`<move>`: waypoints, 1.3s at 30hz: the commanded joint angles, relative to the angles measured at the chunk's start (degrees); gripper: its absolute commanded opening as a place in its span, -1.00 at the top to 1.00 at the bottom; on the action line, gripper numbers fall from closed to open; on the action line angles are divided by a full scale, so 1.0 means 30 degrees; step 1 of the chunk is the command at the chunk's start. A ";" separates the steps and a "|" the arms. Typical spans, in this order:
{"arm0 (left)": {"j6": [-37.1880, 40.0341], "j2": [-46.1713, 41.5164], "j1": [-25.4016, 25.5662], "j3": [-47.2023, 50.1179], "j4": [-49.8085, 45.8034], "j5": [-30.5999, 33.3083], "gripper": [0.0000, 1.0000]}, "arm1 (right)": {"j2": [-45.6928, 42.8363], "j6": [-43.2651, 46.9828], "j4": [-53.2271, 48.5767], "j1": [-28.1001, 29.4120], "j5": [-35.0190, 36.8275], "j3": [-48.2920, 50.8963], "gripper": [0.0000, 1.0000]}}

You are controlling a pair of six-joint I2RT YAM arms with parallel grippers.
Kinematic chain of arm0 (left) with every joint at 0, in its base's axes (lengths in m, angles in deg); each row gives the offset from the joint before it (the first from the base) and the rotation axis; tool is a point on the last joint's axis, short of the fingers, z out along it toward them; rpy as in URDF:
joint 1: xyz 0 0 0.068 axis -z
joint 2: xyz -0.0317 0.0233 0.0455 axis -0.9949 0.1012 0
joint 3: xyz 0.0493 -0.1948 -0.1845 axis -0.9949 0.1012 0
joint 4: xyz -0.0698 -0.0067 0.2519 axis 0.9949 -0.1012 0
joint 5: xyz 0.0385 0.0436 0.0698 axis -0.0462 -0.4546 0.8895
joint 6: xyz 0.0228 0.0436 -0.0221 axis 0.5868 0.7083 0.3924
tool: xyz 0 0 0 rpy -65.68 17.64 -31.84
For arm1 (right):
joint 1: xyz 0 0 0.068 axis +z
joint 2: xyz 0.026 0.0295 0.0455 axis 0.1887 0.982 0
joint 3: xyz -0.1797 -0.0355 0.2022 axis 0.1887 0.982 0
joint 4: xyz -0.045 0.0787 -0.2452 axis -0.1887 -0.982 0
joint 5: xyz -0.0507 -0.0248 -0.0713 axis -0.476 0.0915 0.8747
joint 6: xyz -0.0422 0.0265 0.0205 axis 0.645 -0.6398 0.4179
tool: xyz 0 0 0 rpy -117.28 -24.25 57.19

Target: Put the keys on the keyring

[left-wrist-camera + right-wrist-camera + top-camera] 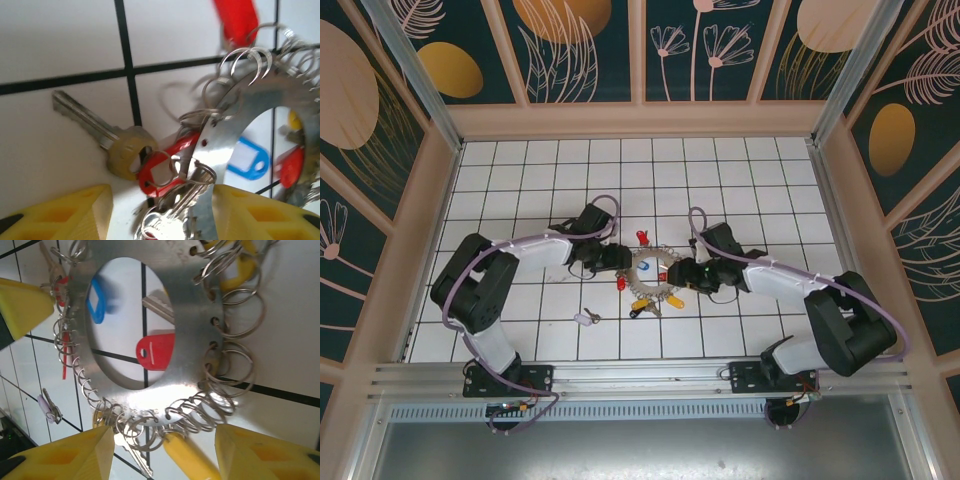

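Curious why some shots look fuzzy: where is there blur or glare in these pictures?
Left wrist: the ring's right side and top red tag are blurred, the key sharper. Right wrist: glare whitens the ring's lower band; the blue tag is smeared. Top external: evenly lit, keys tiny.

No writing can be read anywhere. The keyring (196, 305) carries what looks like a faint stamped mark near its top edge in the right wrist view, too blurred and cropped to make out.
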 commanded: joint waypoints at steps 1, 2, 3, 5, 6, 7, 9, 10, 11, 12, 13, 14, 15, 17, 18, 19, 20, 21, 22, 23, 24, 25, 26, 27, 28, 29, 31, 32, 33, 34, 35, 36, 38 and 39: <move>-0.1259 0.0187 0.0116 0.0403 0.1291 -0.0304 -0.11 | 0.0372 -0.0905 0.1285 0.0500 -0.0469 0.0581 -0.12; -0.1294 0.0318 0.0112 0.0376 0.1452 -0.0256 -0.11 | 0.0471 -0.1066 0.1476 0.0686 -0.0511 0.0665 -0.12; -0.1297 0.0457 0.0121 0.0364 0.1612 -0.0249 -0.10 | 0.0483 -0.1220 0.1584 0.0882 -0.0512 0.0708 -0.12; -0.1417 0.0647 0.0099 0.0294 0.2003 -0.0317 -0.09 | 0.0562 -0.1487 0.1773 0.1259 -0.0538 0.0763 -0.11; -0.1461 0.0828 0.0105 0.0199 0.2239 -0.0458 -0.09 | 0.0589 -0.1672 0.1914 0.1401 -0.0670 0.0770 -0.12; -0.1526 0.0999 0.0127 0.0094 0.2416 -0.0636 -0.09 | 0.0637 -0.1856 0.2131 0.1493 -0.0877 0.0770 -0.12; -0.1533 0.1439 0.0113 -0.0318 0.2760 -0.0875 -0.08 | 0.0744 -0.2393 0.2820 0.1755 -0.1448 0.0737 -0.11; -0.1455 0.1647 0.0137 -0.0538 0.2860 -0.0935 -0.08 | 0.0807 -0.2652 0.3112 0.1902 -0.1679 0.0670 -0.11; -0.1347 0.1881 0.0154 -0.0603 0.2899 -0.1027 -0.08 | 0.0902 -0.2922 0.3447 0.2103 -0.1944 0.0550 -0.11; -0.1144 0.2227 0.0154 -0.1388 0.2857 -0.1143 -0.07 | 0.0964 -0.3131 0.3711 0.2336 -0.2139 0.0374 -0.11; -0.0961 0.2510 0.0156 -0.1794 0.2694 -0.1253 -0.07 | 0.1091 -0.3315 0.3797 0.2533 -0.2240 0.0170 -0.12; -0.0804 0.2826 0.0150 -0.2294 0.2486 -0.1351 -0.07 | 0.1251 -0.3451 0.3748 0.2764 -0.2391 -0.0128 -0.11; -0.0737 0.3111 0.0154 -0.2718 0.2403 -0.1442 -0.07 | 0.1374 -0.3508 0.3628 0.2967 -0.2525 -0.0453 -0.12; -0.0782 0.3585 0.0139 -0.3326 0.2557 -0.1771 -0.07 | 0.1542 -0.3563 0.3363 0.3202 -0.2589 -0.1000 -0.12; -0.0885 0.3870 0.0170 -0.3580 0.2753 -0.2004 -0.07 | 0.1498 -0.3559 0.3214 0.3236 -0.2622 -0.1172 -0.12; -0.0984 0.4097 0.0207 -0.3778 0.2907 -0.2188 -0.07 | 0.1376 -0.3526 0.3018 0.3207 -0.2503 -0.1311 -0.12; -0.1051 0.4398 0.0252 -0.4016 0.3128 -0.2428 -0.07 | 0.1113 -0.3339 0.2624 0.3215 -0.2180 -0.1443 -0.12; -0.1138 0.4639 0.0308 -0.4236 0.3364 -0.2760 -0.07 | 0.0765 -0.2985 0.2022 0.3166 -0.1754 -0.1611 -0.12; -0.1193 0.4864 0.0352 -0.4412 0.3648 -0.3093 -0.07 | 0.0453 -0.2607 0.1433 0.3089 -0.1366 -0.1763 -0.12; -0.1261 0.5099 0.0388 -0.4631 0.4016 -0.3584 -0.07 | 0.0020 -0.2146 0.0700 0.2941 -0.0885 -0.1914 -0.12; -0.1318 0.5337 0.0366 -0.4884 0.4330 -0.3998 -0.07 | -0.0409 -0.1683 -0.0053 0.2665 -0.0424 -0.2000 -0.12; -0.1337 0.5536 0.0417 -0.5163 0.4525 -0.4252 -0.07 | -0.0778 -0.1281 -0.0669 0.2372 -0.0035 -0.1986 -0.12; -0.1241 0.5760 0.0421 -0.5512 0.4674 -0.4460 -0.07 | -0.1200 -0.0727 -0.1380 0.1964 0.0497 -0.1987 -0.12; -0.1115 0.6009 0.0414 -0.5932 0.4715 -0.4660 -0.07 | -0.1668 -0.0232 -0.2173 0.1483 0.1128 -0.1918 -0.11; -0.0942 0.6227 0.0421 -0.6287 0.4694 -0.4842 -0.07 | -0.1960 0.0226 -0.2788 0.1050 0.1790 -0.1882 -0.11; -0.0788 0.6479 0.0413 -0.6724 0.4637 -0.5049 -0.07 | -0.2265 0.0920 -0.3487 0.0530 0.2522 -0.1770 -0.09; -0.0469 0.6704 0.0410 -0.7452 0.4396 -0.5438 -0.07 | -0.2682 0.1821 -0.4112 -0.0547 0.3401 -0.1372 -0.04; -0.0244 0.6629 0.0416 -0.7687 0.4393 -0.5719 -0.08 | -0.2819 0.2063 -0.4275 -0.1180 0.3500 -0.1134 0.03; 0.0256 0.6406 0.0376 -0.7878 0.4195 -0.5843 -0.09 | -0.2847 0.2278 -0.4316 -0.1593 0.3388 -0.0894 0.12; 0.0827 0.6104 0.0389 -0.8024 0.3942 -0.5872 -0.11 | -0.2844 0.2399 -0.4345 -0.1743 0.3310 -0.0721 0.16; 0.1437 0.5642 0.0389 -0.8045 0.3684 -0.5800 -0.12 | -0.2804 0.2573 -0.4372 -0.1762 0.3188 -0.0517 0.18; 0.2033 0.5156 0.0349 -0.7993 0.3417 -0.5668 -0.13 | -0.2743 0.2603 -0.4403 -0.1763 0.3029 -0.0343 0.20; 0.2944 0.4158 0.0229 -0.7650 0.2900 -0.5221 -0.15 | -0.2764 0.2661 -0.4242 -0.1713 0.2508 0.0093 0.22; 0.3313 0.3622 0.0107 -0.7311 0.2694 -0.4886 -0.15 | -0.2813 0.2648 -0.4150 -0.1631 0.2406 0.0338 0.23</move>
